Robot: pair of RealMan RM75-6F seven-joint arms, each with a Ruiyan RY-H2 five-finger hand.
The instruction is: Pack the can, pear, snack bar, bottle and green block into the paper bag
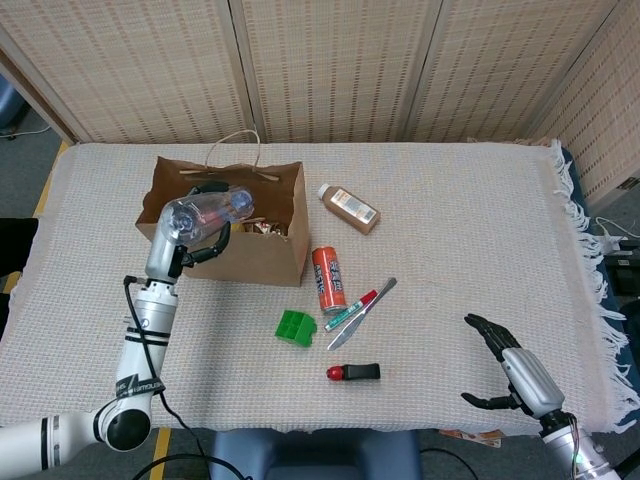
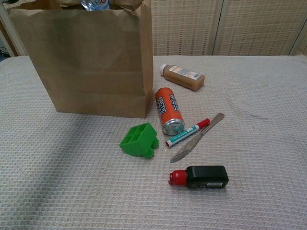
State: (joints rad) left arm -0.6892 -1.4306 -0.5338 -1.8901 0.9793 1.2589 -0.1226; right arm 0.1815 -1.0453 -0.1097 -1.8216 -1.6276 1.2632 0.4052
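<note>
My left hand (image 1: pixel 183 243) holds a clear plastic bottle (image 1: pixel 205 211) tilted over the open top of the brown paper bag (image 1: pixel 250 260). In the chest view only the bottle's end (image 2: pixel 96 4) shows above the bag (image 2: pixel 91 67). Some items lie inside the bag, partly hidden. An orange can (image 1: pixel 328 279) lies on its side right of the bag, also the can (image 2: pixel 169 110) in the chest view. A green block (image 1: pixel 296 327) sits in front of the bag, seen as block (image 2: pixel 139 140) up close. My right hand (image 1: pixel 515 365) rests open near the table's front right edge, holding nothing.
A brown bottle (image 1: pixel 349 208) lies right of the bag. A marker (image 1: pixel 351 310), a butter knife (image 1: pixel 362 313) and a black bottle with a red cap (image 1: pixel 353 372) lie beside the can. The white woven cloth (image 1: pixel 480 230) covers the table.
</note>
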